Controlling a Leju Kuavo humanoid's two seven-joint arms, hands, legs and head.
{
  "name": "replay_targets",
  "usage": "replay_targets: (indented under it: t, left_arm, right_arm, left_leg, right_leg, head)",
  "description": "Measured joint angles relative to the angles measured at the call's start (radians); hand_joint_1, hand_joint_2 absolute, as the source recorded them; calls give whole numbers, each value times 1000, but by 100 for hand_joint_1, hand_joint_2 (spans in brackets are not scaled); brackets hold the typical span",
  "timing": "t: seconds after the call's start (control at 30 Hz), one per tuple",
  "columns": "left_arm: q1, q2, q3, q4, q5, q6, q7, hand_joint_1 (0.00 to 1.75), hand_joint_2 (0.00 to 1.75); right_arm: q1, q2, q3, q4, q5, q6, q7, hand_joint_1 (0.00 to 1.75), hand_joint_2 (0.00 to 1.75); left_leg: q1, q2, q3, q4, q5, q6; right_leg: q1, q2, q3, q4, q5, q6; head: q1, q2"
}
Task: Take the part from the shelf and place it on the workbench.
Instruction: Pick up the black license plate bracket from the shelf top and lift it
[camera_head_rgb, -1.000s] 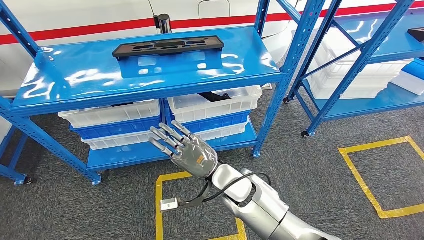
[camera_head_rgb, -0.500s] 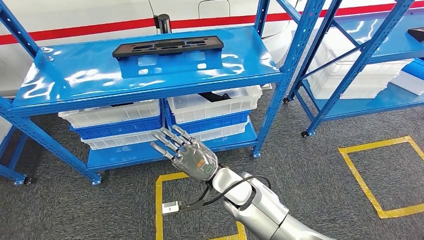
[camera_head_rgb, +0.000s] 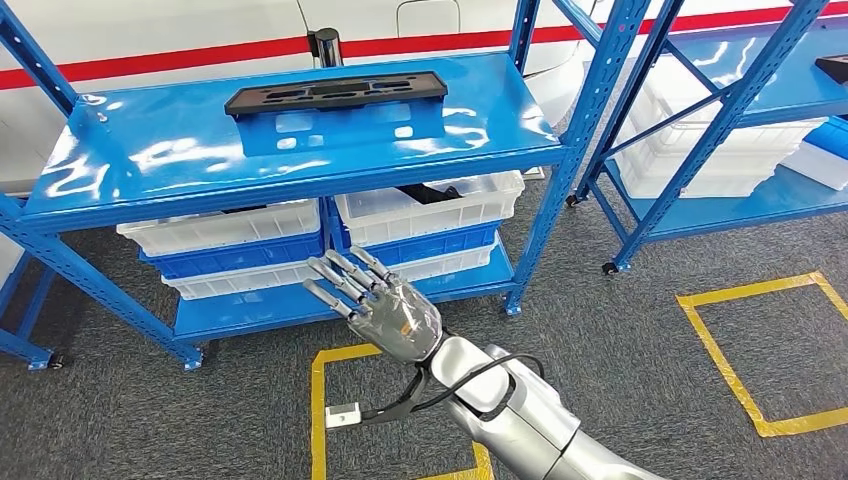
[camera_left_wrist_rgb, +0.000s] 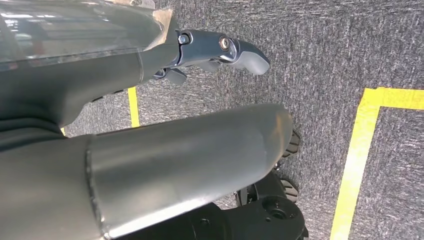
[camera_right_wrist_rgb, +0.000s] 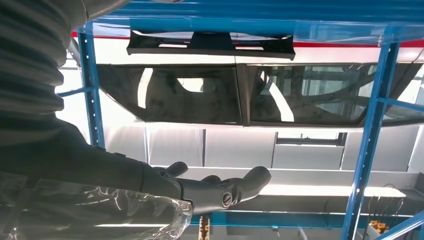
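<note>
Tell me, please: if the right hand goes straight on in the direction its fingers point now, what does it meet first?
Probably the stacked white and blue bins on the lower shelf, not the black part above. The open right hand points up-left toward them; depth is unclear.

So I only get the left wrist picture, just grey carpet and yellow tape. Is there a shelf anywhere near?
Observer: Yes. The head view shows a blue shelf straight ahead, with a flat black part lying on its top level.
Operator: Is anything holding that part?
Observer: No. The right robot hand hovers in front of the lower level, fingers spread, holding nothing.
Operator: What's under the top level?
Observer: White bins stacked with blue bins on the lower level.
</note>
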Motion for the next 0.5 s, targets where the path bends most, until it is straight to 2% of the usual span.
replay_targets:
  t: [0.07,0.23,0.33,0.37,0.4,0.47,0.5]
  left_arm:
    - [0,1,2,0,0,0,-2,0,0]
    - [0,7,4,0,-1,0,-4,0,0]
    - [-1,11,4,0,-4,0,-4,0,0]
    - [-1,11,4,0,-5,0,-4,0,0]
    - [-1,12,4,0,-5,0,-4,0,0]
    - [-1,12,4,0,-7,0,-3,0,0]
    - [0,12,4,0,-7,0,-2,0,0]
  right_arm:
    - [4,0,-5,0,-1,-8,0,0,175]
    - [11,0,-10,-1,-4,-11,0,0,175]
    - [17,0,-16,-5,-6,-13,1,0,175]
    - [18,1,-18,-7,-6,-14,2,0,175]
    - [19,1,-20,-9,-7,-15,2,0,175]
    - [24,0,-24,-10,-8,-17,3,0,175]
    - [30,-1,-26,-10,-7,-17,5,0,175]
  left_leg:
    - [0,0,0,0,0,0]
    - [-3,-2,-4,6,-1,3]
    - [1,3,5,-9,9,15]
    - [4,7,9,-16,14,21]
    - [7,11,13,-22,19,26]
    - [7,17,11,-24,20,29]
    - [7,19,10,-23,20,28]
  right_leg:
    - [0,0,0,0,0,0]
    - [-12,0,0,-4,4,6]
    - [-10,-5,-6,0,2,11]
    - [-7,-12,-18,22,-10,10]
    - [-5,-20,-41,67,-31,6]
    - [-4,-29,-111,202,-83,-3]
    - [-4,-30,-142,261,-99,-3]
  head:
    - [0,0]
    - [0,0]
    - [0,0]
    - [1,0]
    - [1,0]
    - [1,0]
    - [1,0]
